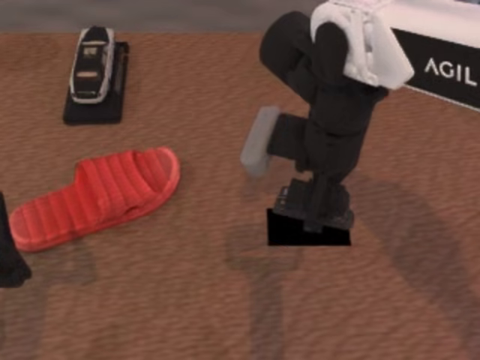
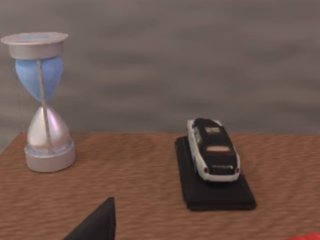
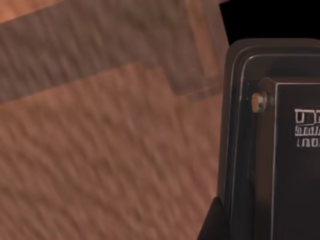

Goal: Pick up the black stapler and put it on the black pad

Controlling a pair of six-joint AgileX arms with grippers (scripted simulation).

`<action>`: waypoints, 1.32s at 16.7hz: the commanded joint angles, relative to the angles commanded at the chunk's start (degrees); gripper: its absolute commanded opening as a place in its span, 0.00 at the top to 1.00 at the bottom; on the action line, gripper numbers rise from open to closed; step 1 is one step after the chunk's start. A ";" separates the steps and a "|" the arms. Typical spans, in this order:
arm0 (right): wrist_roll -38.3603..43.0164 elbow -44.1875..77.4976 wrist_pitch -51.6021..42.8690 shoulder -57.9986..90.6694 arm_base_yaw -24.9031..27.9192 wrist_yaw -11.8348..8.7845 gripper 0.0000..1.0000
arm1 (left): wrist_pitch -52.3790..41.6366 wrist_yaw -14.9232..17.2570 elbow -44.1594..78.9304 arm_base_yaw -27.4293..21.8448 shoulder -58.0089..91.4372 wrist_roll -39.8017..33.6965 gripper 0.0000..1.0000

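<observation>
**Stapler gripped over the pad's far edge**

Hanging over the right-centre of the surface [image 1: 150,300], the right hand [image 1: 319,214] points straight down and pinches the black stapler [image 1: 311,204] between its fingers. From above, the stapler shows as a dark bar whose long axis runs roughly left to right, parallel to the surface's far edge; the arm hides much of its middle, so which end is the nose cannot be told. It sits at the far long edge of the black pad [image 1: 289,234], overlapping that edge, and whether it touches the pad or hangs just above cannot be told. The pad lies flat, its long side also running left to right.

The right wrist view shows the stapler [image 3: 272,150] close up, a glossy dark body with a small metal pin and pale lettering, with a corner of the pad [image 3: 270,17] beyond it.

The left hand [image 1: 9,259] is parked at the surface's left edge; whether its fingers are spread or pressed together cannot be told.

A red slipper [image 1: 97,195] lies left of centre. A model car on a black base [image 1: 94,71] stands near the far left corner, and an hourglass [image 2: 45,100] shows to the left of it in the left wrist view.
</observation>
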 joint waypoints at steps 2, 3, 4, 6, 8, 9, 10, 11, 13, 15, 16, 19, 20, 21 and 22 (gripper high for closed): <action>-9.47 1.43 0.09 0.47 -1.53 -0.27 1.00 | 0.00 0.00 0.00 0.00 0.00 0.00 0.00; -13.29 2.00 0.23 0.52 -2.23 -0.40 1.00 | 0.00 0.00 0.00 0.00 0.00 0.00 0.00; -16.51 2.49 0.41 0.50 -2.85 -0.51 1.00 | 0.00 0.00 0.00 0.00 0.00 0.00 0.00; -21.11 3.22 0.75 0.36 -3.81 -0.69 1.00 | 0.00 0.00 0.00 0.00 0.00 0.00 0.00; -23.24 3.58 0.96 0.25 -4.28 -0.79 1.00 | 0.00 0.00 0.00 0.00 0.00 0.00 0.00; -23.42 3.62 0.98 0.24 -4.32 -0.80 1.00 | 0.00 0.00 0.00 0.00 0.00 0.00 0.00; -23.42 3.62 0.98 0.24 -4.32 -0.80 1.00 | 0.00 0.00 0.00 0.00 0.00 0.00 0.00; -23.42 3.62 0.98 0.24 -4.32 -0.80 1.00 | 0.00 0.00 0.00 0.00 0.00 0.00 0.00; -23.27 3.43 0.96 0.22 -4.01 -0.76 1.00 | 0.00 0.00 0.00 0.00 0.00 0.00 0.00; -23.20 2.71 1.90 0.52 -3.98 -0.75 1.00 | 0.00 0.00 0.00 0.00 0.00 0.00 0.00; -23.09 1.76 3.27 0.96 -3.95 -0.73 1.00 | 0.00 0.00 0.00 0.00 0.00 0.00 0.00; -22.69 -2.45 10.12 3.23 -3.77 -0.64 1.00 | 0.00 0.00 0.00 0.00 0.00 0.00 0.00; -22.57 -4.05 12.84 4.13 -3.68 -0.62 1.00 | 0.00 0.00 0.00 0.00 0.00 0.00 0.00; -22.45 -5.59 15.40 5.00 -3.57 -0.62 1.00 | 0.00 0.00 0.00 0.00 0.00 0.00 0.00; -22.37 -6.94 17.56 5.79 -3.47 -0.63 1.00 | 0.00 0.00 0.00 0.00 0.00 0.00 0.00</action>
